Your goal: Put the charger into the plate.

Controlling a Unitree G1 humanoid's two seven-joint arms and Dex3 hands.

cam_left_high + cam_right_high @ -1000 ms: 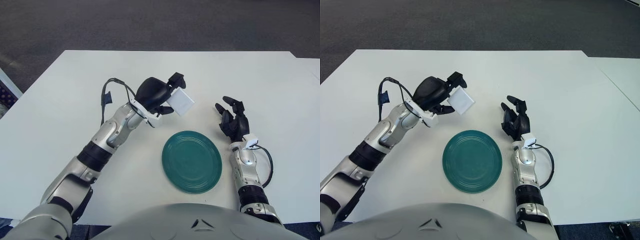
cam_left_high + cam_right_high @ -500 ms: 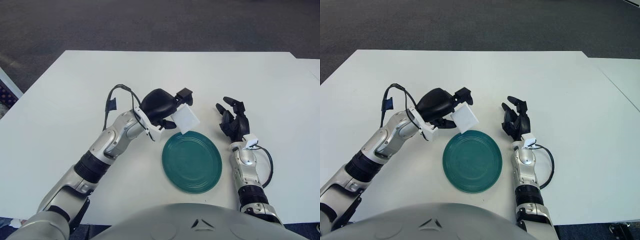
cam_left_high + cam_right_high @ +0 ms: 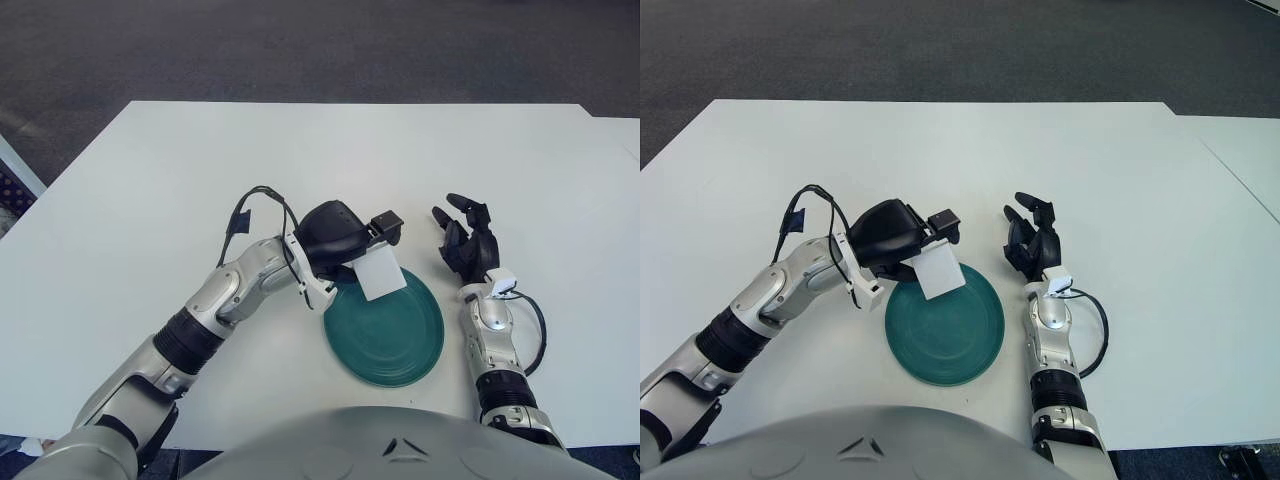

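Counts: one table (image 3: 150, 180), white. One plate (image 3: 395, 335), teal, sitting at about 6 o'clock on the table. One charger (image 3: 379, 274), white and square, over the plate's rim at about 12 o'clock. Two hands: the left hand (image 3: 345, 240), at roughly 10 o'clock from the plate's centre, fingers closed around the charger; the right hand (image 3: 468, 243), at about 2 o'clock from the plate, fingers spread and holding nothing. Two arms, one per hand, both coming in from the table's 6 o'clock edge. One loose black cable loop on each arm, so two cable loops. A single robot torso at bottom centre.
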